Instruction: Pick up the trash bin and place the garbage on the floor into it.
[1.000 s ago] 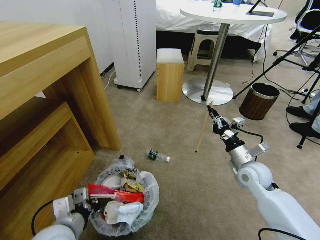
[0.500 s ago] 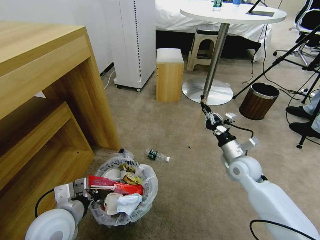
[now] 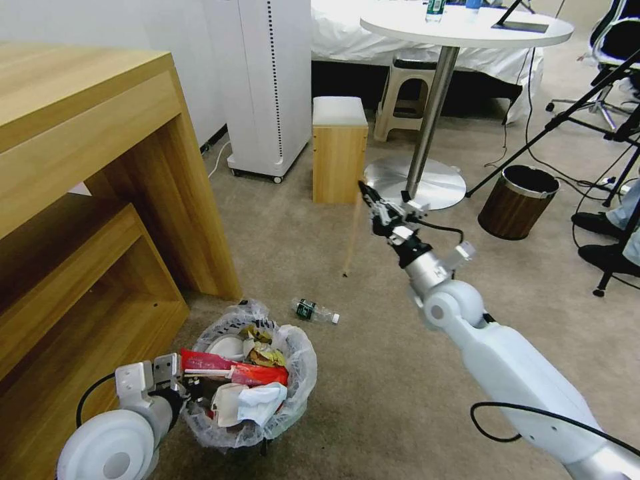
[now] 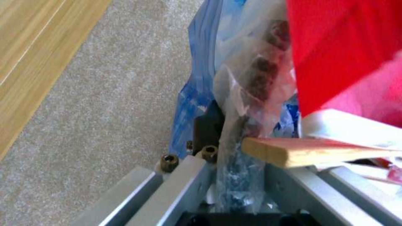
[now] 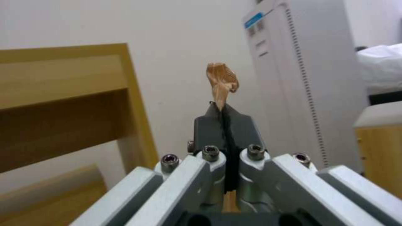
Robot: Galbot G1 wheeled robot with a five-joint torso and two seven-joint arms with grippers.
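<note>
Crumpled brown strip is pinched by its top in the closed right gripper (image 3: 369, 193) above carpet, w/ lined trash bin (image 3: 248, 387) rim clamped by left gripper (image 3: 189, 390); strip could swing & miss.

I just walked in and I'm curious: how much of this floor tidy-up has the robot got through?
Mostly done: the trash bin, gripped at its rim by the left gripper, is piled with wrappers and paper. In hand: the right gripper pinches a crumpled brown strip above the carpet. Left: that strip, plus one bottle on the floor.
</note>
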